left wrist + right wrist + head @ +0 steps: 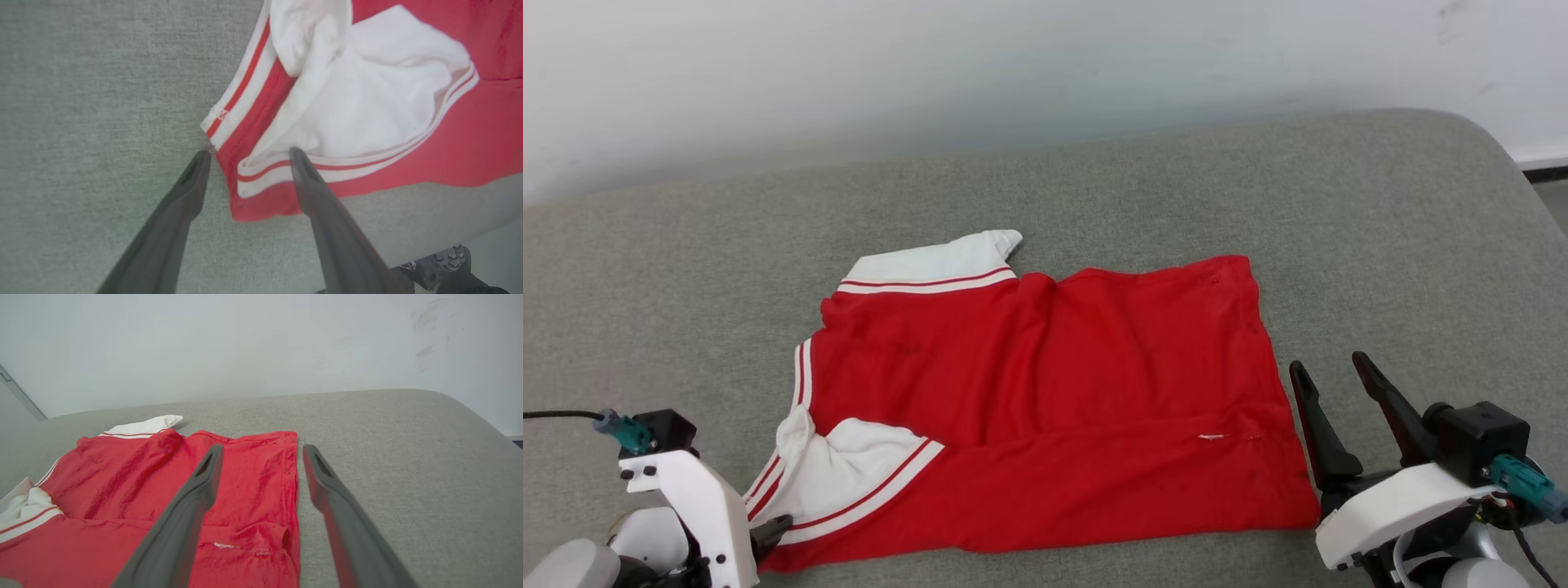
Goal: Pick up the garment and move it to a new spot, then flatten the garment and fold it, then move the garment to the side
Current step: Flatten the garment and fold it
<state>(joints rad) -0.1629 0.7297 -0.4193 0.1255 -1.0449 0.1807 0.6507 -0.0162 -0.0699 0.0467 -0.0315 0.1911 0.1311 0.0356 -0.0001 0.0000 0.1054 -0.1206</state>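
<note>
While the left gripper (249,153) hangs over the garment's (1045,392) sleeve corner and the right gripper (1329,363) beside its hem, fingers (196,498) wide and empty, the garment lies central on the worktop (1380,229), bare room all round.

The grey, fabric-covered padded surface (1380,212) had a rounded far corner. A red, white-sleeved jersey T-shirt (1045,384) lay partly folded on it.
</note>
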